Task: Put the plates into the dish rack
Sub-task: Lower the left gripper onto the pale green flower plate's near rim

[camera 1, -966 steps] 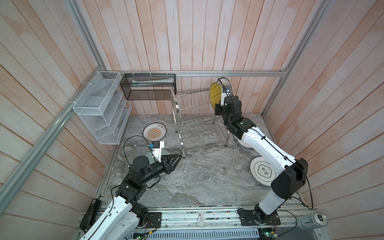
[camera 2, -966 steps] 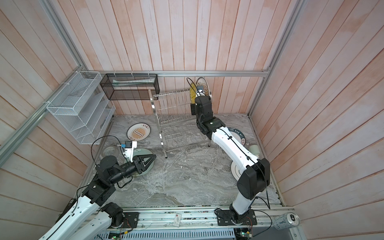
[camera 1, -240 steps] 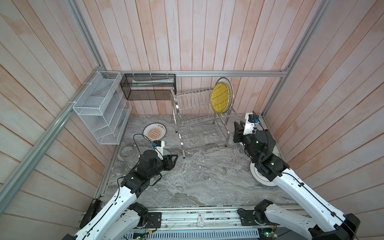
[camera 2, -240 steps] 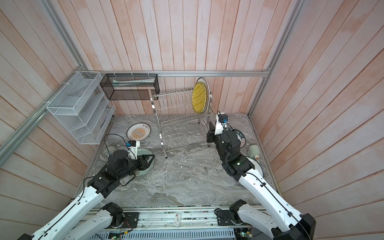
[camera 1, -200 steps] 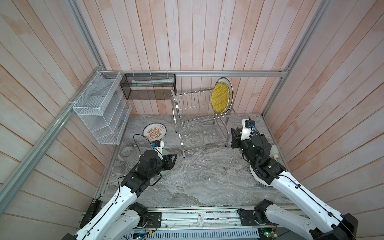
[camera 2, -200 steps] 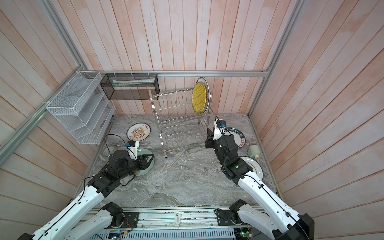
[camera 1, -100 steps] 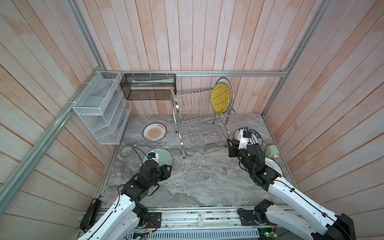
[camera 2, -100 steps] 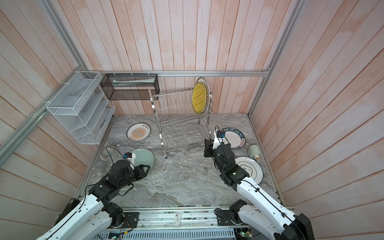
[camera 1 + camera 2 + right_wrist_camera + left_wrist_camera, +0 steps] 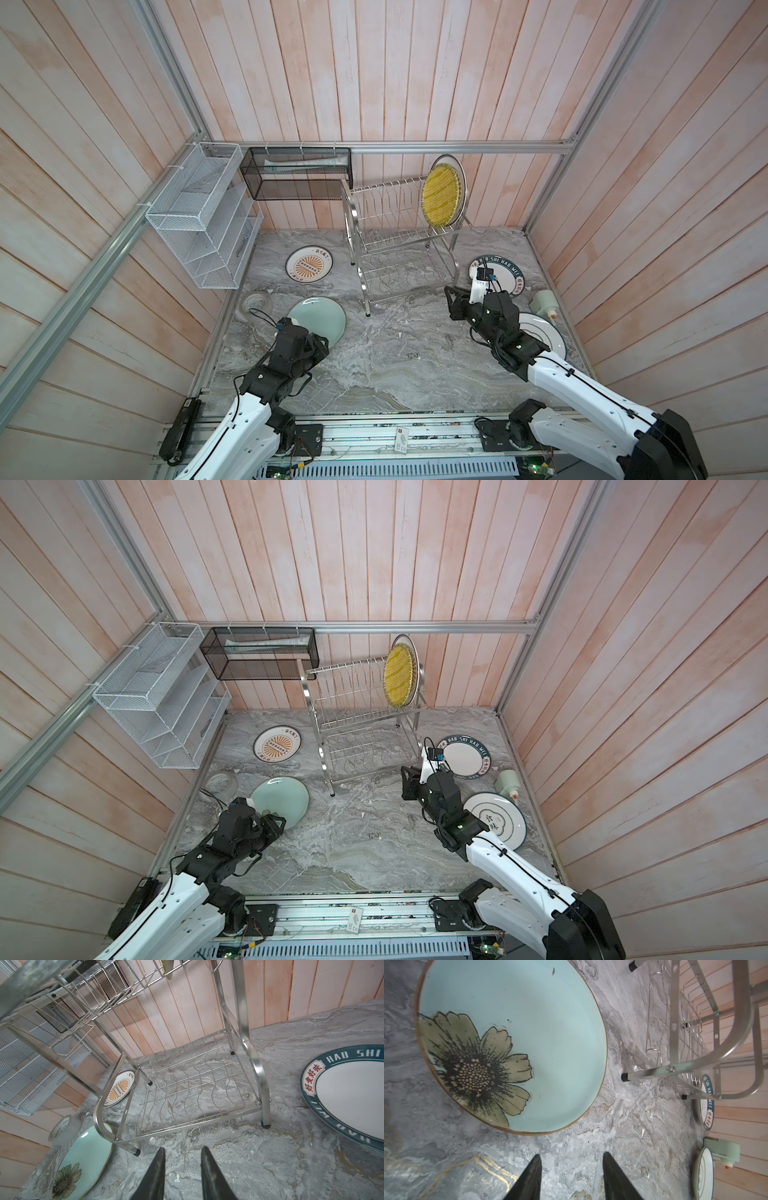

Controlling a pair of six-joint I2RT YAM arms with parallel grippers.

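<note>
The dish rack (image 9: 399, 232) stands at the back, with the yellow woven-look plate (image 9: 441, 195) upright in its top tier. On the marble lie the pale green flower plate (image 9: 318, 318), a sunburst plate (image 9: 309, 264), the lettered dark-green-rim plate (image 9: 505, 274) and the cloud-outline plate (image 9: 496, 818). My left gripper (image 9: 572, 1154) is open and empty, hovering just short of the green plate's (image 9: 512, 1043) near rim. Low in front of the rack's right front foot (image 9: 266, 1125), my right gripper (image 9: 183, 1148) is open with a narrow gap, nothing between its fingers.
A white mesh organizer (image 9: 203, 220) hangs on the left wall and a black mesh basket (image 9: 297, 172) on the back wall. A grey tape roll (image 9: 257, 303) lies left of the green plate. A small pale green bottle (image 9: 544, 301) lies by the right wall.
Both arms have drawn back toward the near edge. The left gripper came off the green plate to its near rim. The right gripper sank lower in front of the rack.
</note>
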